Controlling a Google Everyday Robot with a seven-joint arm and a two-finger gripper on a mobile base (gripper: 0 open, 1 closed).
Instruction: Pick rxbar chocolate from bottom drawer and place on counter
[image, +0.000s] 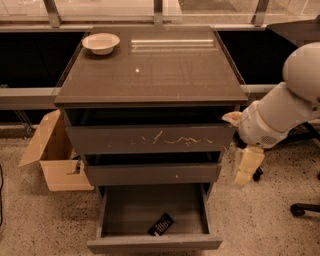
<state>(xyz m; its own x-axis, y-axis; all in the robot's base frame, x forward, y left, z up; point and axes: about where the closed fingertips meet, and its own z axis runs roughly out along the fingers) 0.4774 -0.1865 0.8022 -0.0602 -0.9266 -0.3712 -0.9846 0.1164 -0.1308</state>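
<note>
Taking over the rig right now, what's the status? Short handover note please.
Gripper: hangs outside the cabinet, off its right side at middle-drawer height, not on the bar.
rxbar chocolate: lying flat in the bottom drawer, near the front, right of centre.
Counter: white bowl at the back left corner.
Done: the bottom drawer stands open.
Left: reach into the drawer, grasp the bar, lift it, set it on the counter.

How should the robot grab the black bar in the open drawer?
Come straight down from above and pinch the rxbar chocolate across its narrow sides: it lies flat, slanted, on the bottom drawer floor. The pincer hangs right of the cabinet.
</note>
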